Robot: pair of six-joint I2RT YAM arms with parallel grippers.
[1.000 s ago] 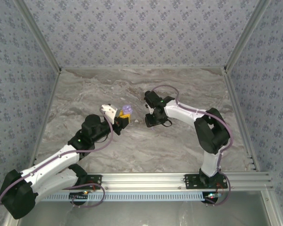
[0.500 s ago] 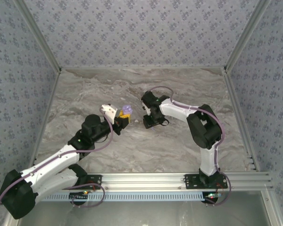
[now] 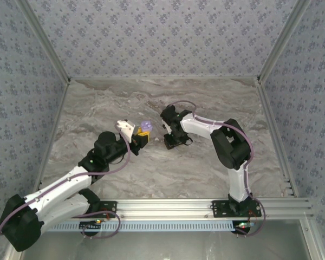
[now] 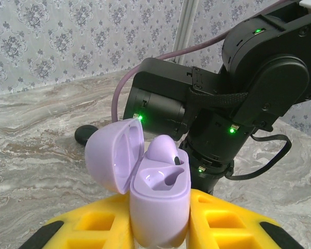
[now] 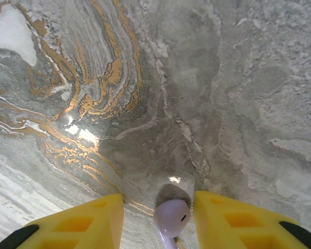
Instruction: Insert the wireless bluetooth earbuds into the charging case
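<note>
Pictured at the middle of a marbled table inside patterned walls: two arms reaching in toward each other, tips near but apart. Clamped low on its body by the left gripper, between yellow fingers set nearly shut against either flank: a pale purple charging case, open end pointing away from the fingers, with its lid tipped back to the left in the wrist view. Seated in the far well of that case: one pale purple earbud, rounded head up, with a small dark mark on its side; nearer well bare. Looming just behind the case in the same view: the black wrist of the right arm, dotted with green lights, and, to its left, a small round black part of the same arm, too dim to identify. Pointed down at the table near the case, to its right in the overhead view: the right gripper, standing partly open, wider than the second pale purple earbud sitting between its own yellow fingers, stem running off the bottom of the wrist view. Close against the right-hand finger, with bare table showing on the other side and a dark shadow just behind the head; impossible to tell whether touching that finger. Not clamped on anything, from what shows.
</note>
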